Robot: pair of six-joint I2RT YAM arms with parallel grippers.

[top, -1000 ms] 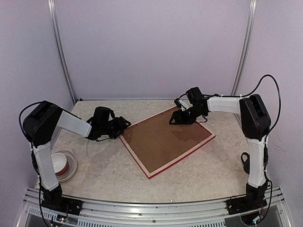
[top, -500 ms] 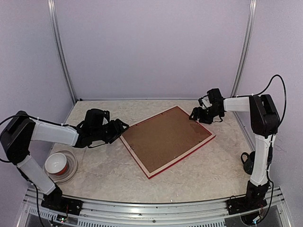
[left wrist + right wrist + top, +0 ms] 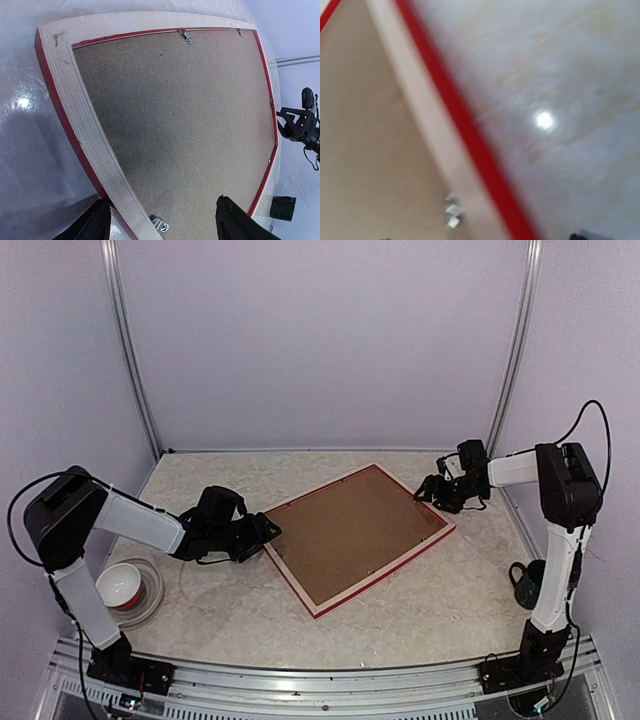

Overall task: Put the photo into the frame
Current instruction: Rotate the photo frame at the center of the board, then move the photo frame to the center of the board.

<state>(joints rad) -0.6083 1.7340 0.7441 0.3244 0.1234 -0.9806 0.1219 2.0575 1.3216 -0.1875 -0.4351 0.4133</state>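
The frame (image 3: 286, 571) lies face down on the table, pale wood rear up and red edge showing. A brown backing board (image 3: 350, 535) with small metal clips fills it. The photo is hidden or out of view. My left gripper (image 3: 266, 532) is open at the frame's left corner. In the left wrist view its fingers (image 3: 95, 225) straddle the pale wood rim (image 3: 90, 135) near a clip (image 3: 160, 225). My right gripper (image 3: 423, 492) is low at the frame's far right edge and looks open. The blurred right wrist view shows the red edge (image 3: 465, 125) and a clip (image 3: 452, 215).
A red and white bowl (image 3: 122, 585) in a clear dish stands at the near left by the left arm's base. A dark cup-like object (image 3: 526, 583) stands at the right edge of the table, and it also shows in the left wrist view (image 3: 282, 207).
My right gripper has moved right, from above the backing board to the frame's far right edge. My left gripper has shifted toward the near side and closer to the frame's left corner. The frame has not moved.
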